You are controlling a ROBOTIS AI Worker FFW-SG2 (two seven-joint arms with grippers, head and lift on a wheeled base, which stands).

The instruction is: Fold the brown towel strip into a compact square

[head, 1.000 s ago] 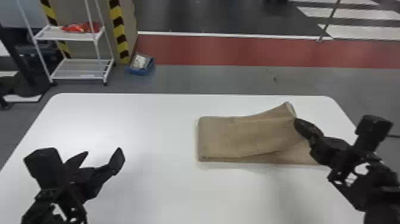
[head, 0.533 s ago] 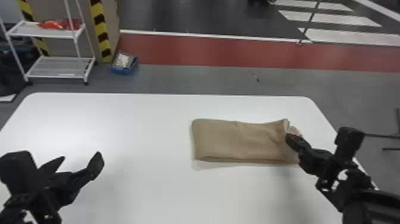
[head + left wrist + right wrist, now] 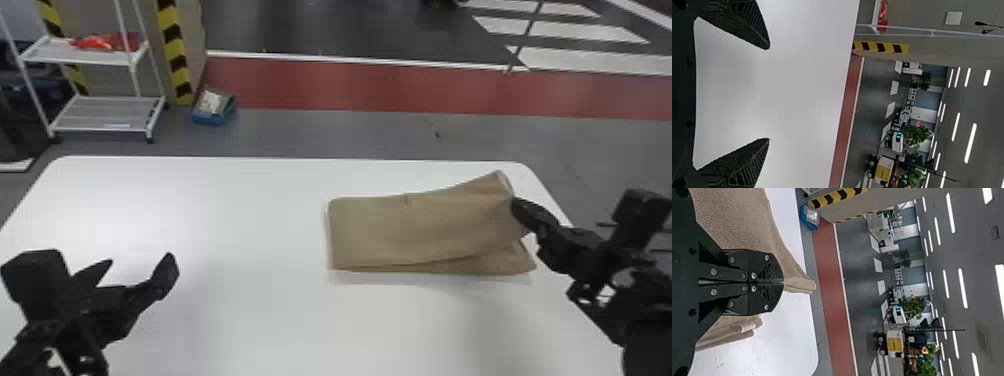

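While my left gripper (image 3: pixel 141 259) gapes empty at the head view's lower left, my right gripper (image 3: pixel 783 282), pinching the brown towel strip (image 3: pixel 420 227) right of centre, raises its right end again, baring the layer beneath; this fold, I judge, needs laying square.

The brown towel strip (image 3: pixel 415 230) lies right of centre in the head view, folded in layers on the white table; its left end is flat and squared; its right end rises toward the frame's upper right, a corner lifted; beneath, a lower layer shows along the bottom right edge.
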